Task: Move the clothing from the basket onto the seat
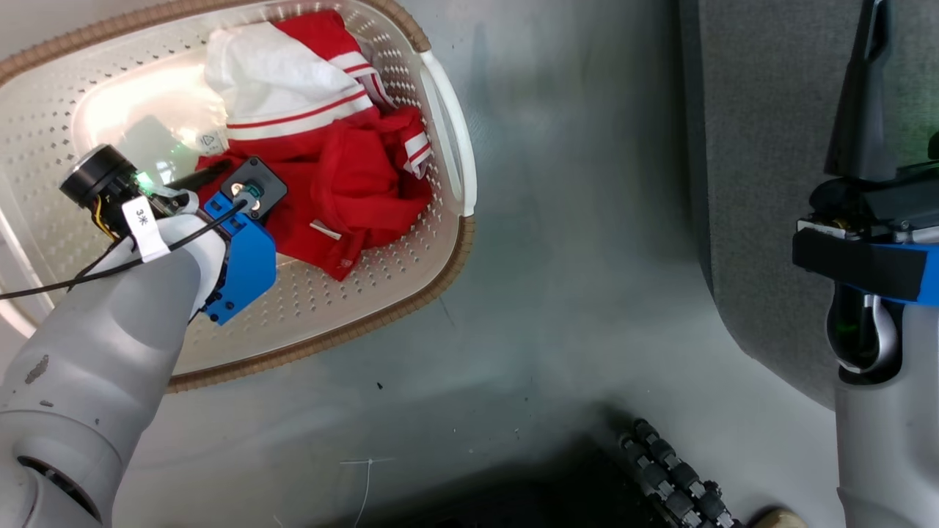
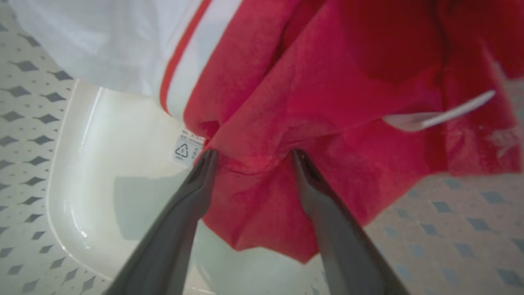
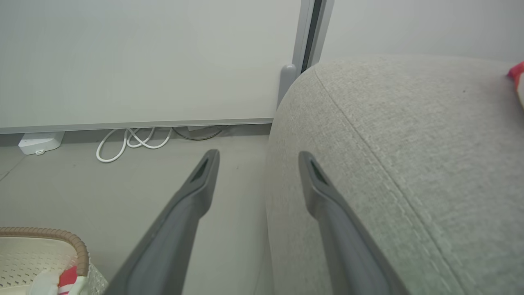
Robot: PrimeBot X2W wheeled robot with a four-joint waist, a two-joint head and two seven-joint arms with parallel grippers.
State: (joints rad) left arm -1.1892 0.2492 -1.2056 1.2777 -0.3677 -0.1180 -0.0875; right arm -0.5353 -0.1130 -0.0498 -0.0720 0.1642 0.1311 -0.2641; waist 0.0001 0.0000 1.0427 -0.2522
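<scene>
My left pincer [image 2: 254,155] gaping astride clothing [image 2: 327,94], nothing held; soft, light, floppy: pinch bunched red fold.

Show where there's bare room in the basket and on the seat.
Free: the bottom of the basket, left of the clothing; the floor between basket and seat; the seat's grey top, up to a red scrap at its edge. Crowded: the basket's right half, where the open left gripper straddles red fabric.

Smooth grey floor [image 1: 572,242], pale wall [image 3: 143,61], white cables [image 3: 131,141] at its base, small white box [image 3: 41,143]
</scene>
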